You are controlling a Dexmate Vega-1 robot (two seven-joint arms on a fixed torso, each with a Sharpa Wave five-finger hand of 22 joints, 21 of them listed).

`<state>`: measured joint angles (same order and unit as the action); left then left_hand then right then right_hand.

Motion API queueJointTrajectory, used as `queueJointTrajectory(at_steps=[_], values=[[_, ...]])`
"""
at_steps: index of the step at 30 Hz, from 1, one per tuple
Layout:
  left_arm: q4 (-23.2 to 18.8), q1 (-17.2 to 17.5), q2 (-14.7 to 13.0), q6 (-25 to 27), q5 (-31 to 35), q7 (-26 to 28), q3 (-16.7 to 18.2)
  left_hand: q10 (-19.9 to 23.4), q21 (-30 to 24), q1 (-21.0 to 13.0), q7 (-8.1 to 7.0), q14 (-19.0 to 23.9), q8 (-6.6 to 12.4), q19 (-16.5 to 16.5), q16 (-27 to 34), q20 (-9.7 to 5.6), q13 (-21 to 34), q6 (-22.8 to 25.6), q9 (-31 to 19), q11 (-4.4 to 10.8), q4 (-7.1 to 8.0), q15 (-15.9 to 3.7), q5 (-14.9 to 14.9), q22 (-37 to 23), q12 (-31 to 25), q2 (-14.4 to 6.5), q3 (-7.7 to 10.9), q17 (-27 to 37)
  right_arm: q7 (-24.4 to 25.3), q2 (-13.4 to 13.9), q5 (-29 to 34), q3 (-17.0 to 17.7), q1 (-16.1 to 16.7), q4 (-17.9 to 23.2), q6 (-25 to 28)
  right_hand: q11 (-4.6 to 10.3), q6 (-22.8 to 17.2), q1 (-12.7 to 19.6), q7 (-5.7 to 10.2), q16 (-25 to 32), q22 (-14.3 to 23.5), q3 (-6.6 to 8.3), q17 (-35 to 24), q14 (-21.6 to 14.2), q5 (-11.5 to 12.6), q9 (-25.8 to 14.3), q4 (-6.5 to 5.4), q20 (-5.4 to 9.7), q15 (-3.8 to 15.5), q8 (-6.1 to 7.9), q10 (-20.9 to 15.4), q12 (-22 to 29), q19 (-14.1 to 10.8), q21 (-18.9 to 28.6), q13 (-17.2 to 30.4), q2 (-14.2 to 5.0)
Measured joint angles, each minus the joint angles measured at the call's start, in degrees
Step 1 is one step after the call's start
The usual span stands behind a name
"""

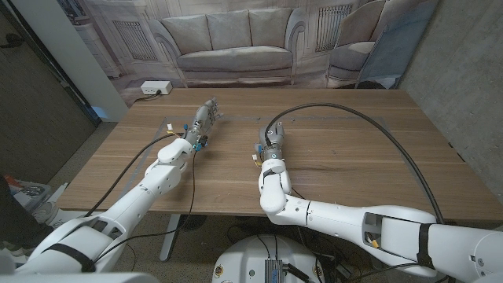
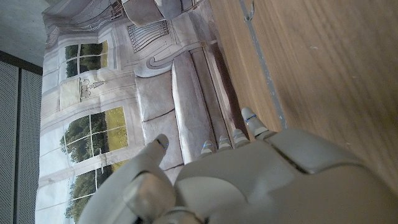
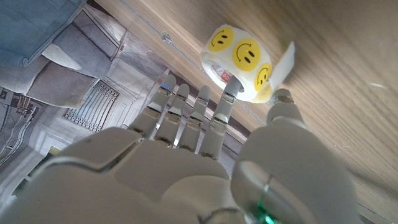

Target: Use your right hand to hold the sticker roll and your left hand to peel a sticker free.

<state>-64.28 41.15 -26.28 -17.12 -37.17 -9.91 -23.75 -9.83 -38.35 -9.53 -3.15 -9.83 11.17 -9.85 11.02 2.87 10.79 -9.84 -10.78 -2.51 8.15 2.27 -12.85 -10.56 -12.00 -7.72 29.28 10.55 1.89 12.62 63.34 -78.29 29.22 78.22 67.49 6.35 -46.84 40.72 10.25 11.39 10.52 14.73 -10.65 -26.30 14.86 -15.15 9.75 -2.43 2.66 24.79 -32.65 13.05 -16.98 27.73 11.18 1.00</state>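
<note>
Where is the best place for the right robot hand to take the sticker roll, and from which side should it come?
Probably across the round outer band of the sticker roll, thumb on one side and fingers on the other. The right robot hand is already just behind it, fingers reaching toward it. Leave the loose white tail free for peeling.

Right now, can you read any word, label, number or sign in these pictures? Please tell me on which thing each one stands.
No words or numbers can be read.
Sticker roll: yellow smiley faces, signs only, no text.
Inside the roll's core: a small red mark, too blurred to read.
Right hand: a green light near its base, no lettering.
Left hand: no marking readable.
White box by the wall, past the table: too small to read.
</note>
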Motion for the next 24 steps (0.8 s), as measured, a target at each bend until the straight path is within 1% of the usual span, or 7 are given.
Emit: queueJointTrajectory(at_steps=[6,9,13,14,16,20,24], values=[[0.2,-0.2,0.2,0.0,-0.2,-0.4,0.0,0.1,0.0,0.0,0.00,0.0,0.00,0.0,0.0,0.00,0.0,0.0,0.0,-0.06,0.00,0.00,0.0,0.0,0.0,0.0,0.00,0.0,-1.6,0.7,0.6,-0.7,-0.4,0.7,0.8,-0.20,1.9,2.0,0.43,-0.6,0.0,0.79,0.0,0.5,0.0,0.3,0.13,0.09,0.03,-0.48,0.8,-0.4,-0.1,-0.3,0.0,-0.21],[0.4,-0.3,0.3,-0.1,-0.3,-0.6,0.0,0.1,0.0,0.0,0.00,0.0,0.00,0.0,0.0,0.00,0.0,0.0,0.0,-0.06,0.16,0.00,0.0,0.0,0.0,0.0,0.16,0.0,-2.8,1.2,0.8,-1.1,-0.6,1.3,1.1,-0.19,3.8,3.3,0.35,-0.8,0.0,0.96,0.0,1.4,0.0,0.5,0.31,0.09,-0.05,-1.44,2.1,-0.8,-0.1,-0.5,0.0,-0.04],[0.4,-0.4,0.4,-0.2,-0.4,-0.8,0.0,0.1,0.0,0.0,0.00,0.0,0.00,0.0,0.0,0.00,0.0,0.0,0.0,-0.06,0.24,-0.01,0.0,0.0,0.0,0.0,0.23,0.0,-3.6,1.8,1.1,-1.7,-1.1,2.1,1.3,-0.45,6.7,5.6,0.29,-1.0,0.0,1.92,0.0,2.5,0.0,0.9,0.31,0.49,-0.20,-2.72,3.6,-1.2,-0.5,-0.5,0.0,-0.16],[0.6,-0.5,0.5,-0.2,-0.5,-0.8,0.0,0.1,0.0,0.0,0.00,0.0,0.00,0.0,0.0,0.00,0.0,0.0,0.0,-0.06,0.24,-0.01,0.0,0.0,0.0,0.0,0.23,0.0,-5.8,2.0,1.6,-2.0,-1.3,2.4,1.7,-0.50,7.2,6.1,0.24,-1.0,0.0,2.08,0.0,2.5,0.0,1.0,0.45,0.49,-0.20,-3.00,4.0,-1.2,-0.5,-0.5,0.0,-0.23],[0.6,-0.5,0.5,-0.2,-0.5,-0.9,0.0,0.1,0.0,0.0,0.00,0.0,0.00,0.0,0.0,0.00,0.0,0.0,0.0,-0.06,0.39,-0.01,0.0,0.0,0.0,0.0,0.39,0.0,-6.4,2.3,1.8,-2.3,-1.6,2.7,1.8,-0.73,8.0,7.7,0.19,-1.0,0.0,3.01,0.0,2.9,0.0,1.2,0.48,0.71,-0.06,-3.41,4.4,-1.2,-0.7,-0.5,0.0,-0.78],[0.7,-0.7,0.7,-0.3,-0.6,-1.1,0.0,0.1,0.0,0.0,0.00,0.0,0.00,0.0,0.0,0.00,0.0,0.0,0.0,-0.06,0.40,-0.01,0.0,0.0,0.0,0.0,0.39,0.0,-8.7,2.7,2.4,-2.8,-2.0,3.2,2.1,-0.74,7.3,10.7,0.40,-1.0,0.0,4.29,0.3,3.1,0.0,1.6,0.43,1.76,-0.20,-3.29,4.5,-1.2,-1.8,-0.5,0.0,-1.48],[0.8,-0.8,0.8,-0.3,-0.6,-1.3,-0.1,0.1,0.2,0.0,0.00,0.0,0.00,0.0,0.0,0.00,0.0,0.0,0.0,-0.05,0.55,-0.01,0.0,0.0,0.0,0.0,0.54,0.0,-9.6,3.1,2.8,-2.9,-2.1,3.6,2.2,0.67,1.3,11.5,1.16,-0.8,0.3,4.95,0.1,2.6,0.0,1.9,-0.29,2.13,-0.15,-1.07,3.0,-0.7,-2.1,-0.5,0.0,-1.59]])
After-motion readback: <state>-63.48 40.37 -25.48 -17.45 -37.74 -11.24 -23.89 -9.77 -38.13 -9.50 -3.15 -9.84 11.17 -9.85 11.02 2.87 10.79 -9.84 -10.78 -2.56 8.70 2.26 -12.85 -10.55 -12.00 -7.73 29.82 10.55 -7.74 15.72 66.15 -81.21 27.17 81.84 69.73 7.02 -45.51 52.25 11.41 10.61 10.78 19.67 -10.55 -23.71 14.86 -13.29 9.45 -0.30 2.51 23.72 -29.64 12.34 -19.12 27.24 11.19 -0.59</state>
